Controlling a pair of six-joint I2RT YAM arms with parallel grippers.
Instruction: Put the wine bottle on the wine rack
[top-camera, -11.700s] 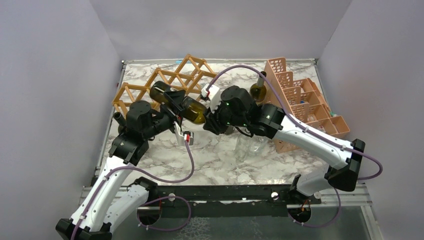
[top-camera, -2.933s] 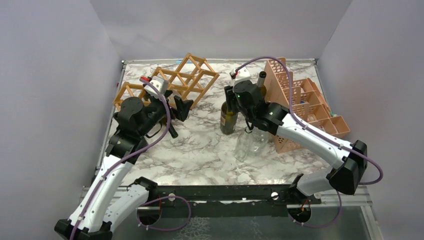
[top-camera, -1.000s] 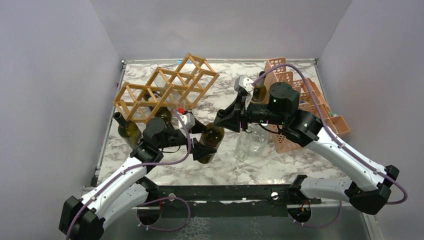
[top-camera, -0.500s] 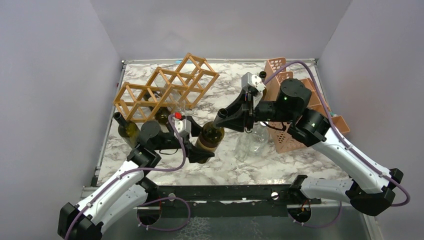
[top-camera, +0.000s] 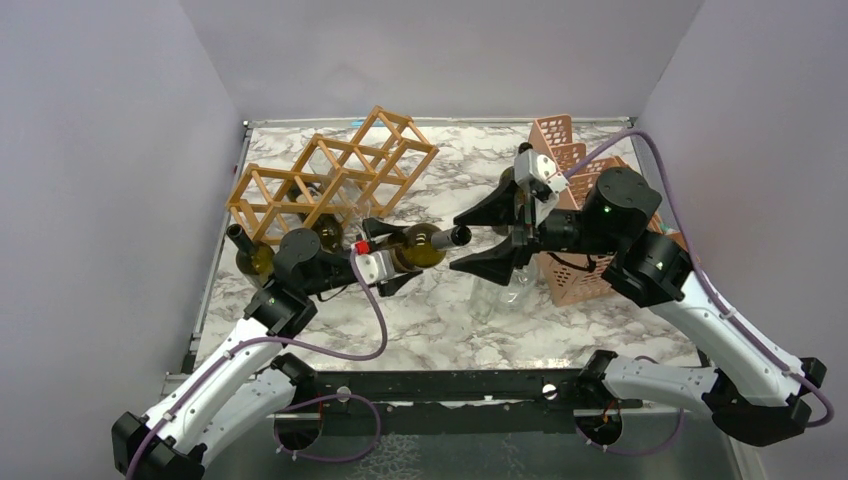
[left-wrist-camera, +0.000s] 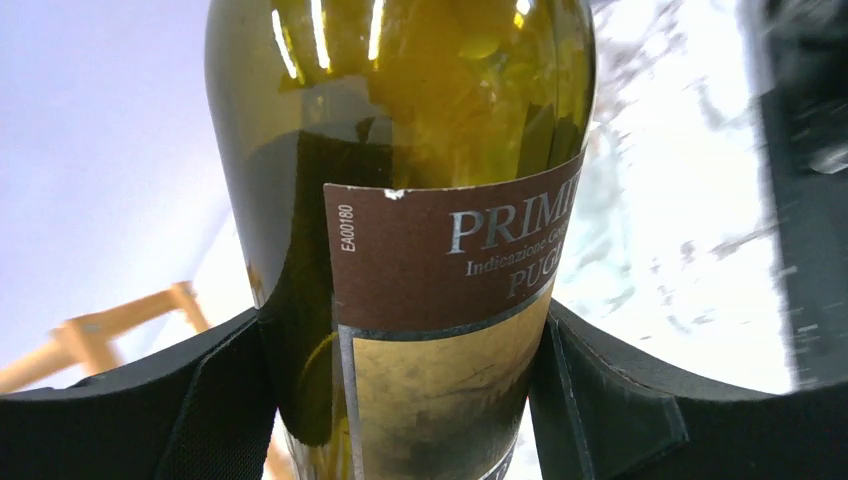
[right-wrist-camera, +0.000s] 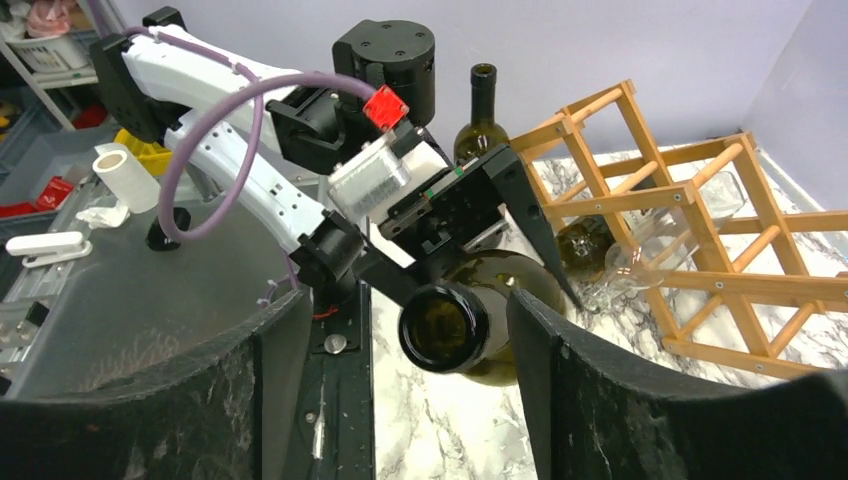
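The green wine bottle (top-camera: 418, 246) with a brown and gold label (left-wrist-camera: 440, 260) lies nearly level above the table, its neck pointing right. My left gripper (top-camera: 397, 262) is shut on its body, one pad (left-wrist-camera: 150, 400) pressed against each side. The bottle's open mouth (right-wrist-camera: 445, 328) sits between the spread fingers of my right gripper (top-camera: 488, 238), which is open and touches nothing. The wooden lattice wine rack (top-camera: 330, 172) stands at the back left, just behind the left arm, and also shows in the right wrist view (right-wrist-camera: 690, 190).
A second green bottle (top-camera: 250, 258) stands by the rack's left end. A green bottle (right-wrist-camera: 575, 245) and a clear one (right-wrist-camera: 640, 265) lie at the rack's base. A clear glass bottle (top-camera: 495, 288) stands under the right gripper. The pink plastic crate (top-camera: 590, 185) is at the right.
My right gripper has let go of the bottle's neck, opened wide and drawn back to the right. The left gripper closed on the body and swung the bottle toward level.
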